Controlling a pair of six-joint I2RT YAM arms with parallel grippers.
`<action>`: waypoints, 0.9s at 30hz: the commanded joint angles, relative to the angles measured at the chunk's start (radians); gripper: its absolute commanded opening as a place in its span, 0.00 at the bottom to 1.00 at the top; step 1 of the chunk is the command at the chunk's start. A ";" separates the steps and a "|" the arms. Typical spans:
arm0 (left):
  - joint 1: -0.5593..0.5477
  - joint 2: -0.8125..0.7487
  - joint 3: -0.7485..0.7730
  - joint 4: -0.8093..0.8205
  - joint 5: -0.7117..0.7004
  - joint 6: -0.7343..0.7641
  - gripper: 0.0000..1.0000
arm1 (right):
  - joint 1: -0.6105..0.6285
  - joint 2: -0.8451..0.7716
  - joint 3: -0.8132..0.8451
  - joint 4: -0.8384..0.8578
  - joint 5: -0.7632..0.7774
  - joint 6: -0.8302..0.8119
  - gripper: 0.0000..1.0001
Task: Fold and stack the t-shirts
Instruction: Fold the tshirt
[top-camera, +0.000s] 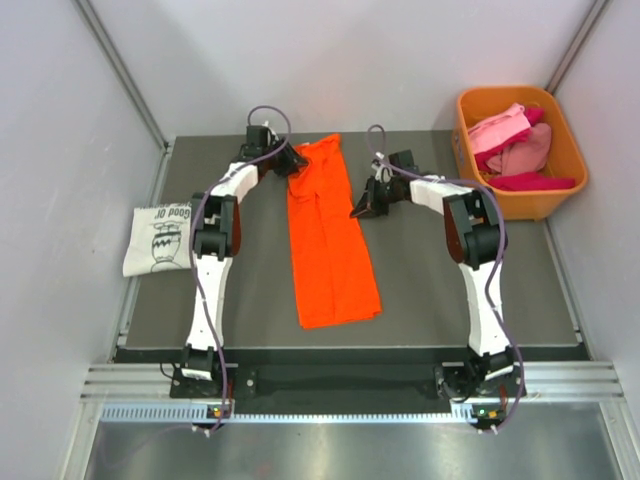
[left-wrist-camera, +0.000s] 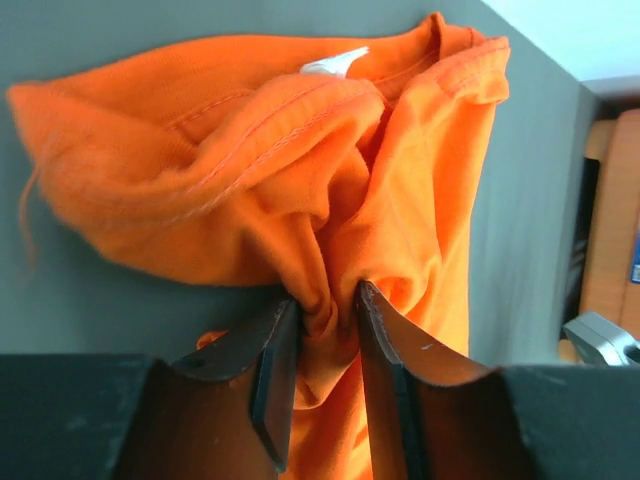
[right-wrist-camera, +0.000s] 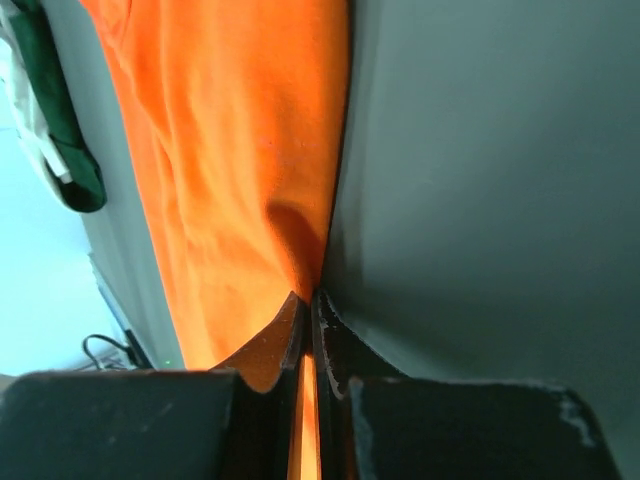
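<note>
A bright orange t-shirt (top-camera: 330, 250) lies as a long folded strip down the middle of the dark table (top-camera: 450, 290). My left gripper (top-camera: 297, 160) sits at its far left corner by the collar. In the left wrist view the left gripper (left-wrist-camera: 328, 310) is partly open around a bunched fold of the orange t-shirt (left-wrist-camera: 300, 150), just below the white neck label (left-wrist-camera: 335, 63). My right gripper (top-camera: 360, 210) is at the strip's right edge. The right wrist view shows the right gripper (right-wrist-camera: 313, 300) shut, pinching the thin edge of the orange t-shirt (right-wrist-camera: 240, 150). A white printed t-shirt (top-camera: 158, 238) lies folded at the table's left edge.
An orange plastic bin (top-camera: 567, 135) stands at the far right corner and holds crumpled pink, red and magenta t-shirts (top-camera: 515, 145). Grey walls close in the table on the left, back and right. Both arm bases are bolted at the near edge.
</note>
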 joint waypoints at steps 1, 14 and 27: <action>-0.006 0.063 0.052 0.053 0.013 -0.022 0.35 | -0.049 -0.084 -0.033 0.071 0.003 0.016 0.00; 0.010 -0.084 -0.050 0.130 0.023 0.030 0.99 | -0.158 -0.242 -0.392 0.325 0.023 0.113 0.01; 0.024 -0.578 -0.555 0.015 -0.209 0.184 0.99 | -0.147 -0.424 -0.531 0.297 0.109 0.048 0.57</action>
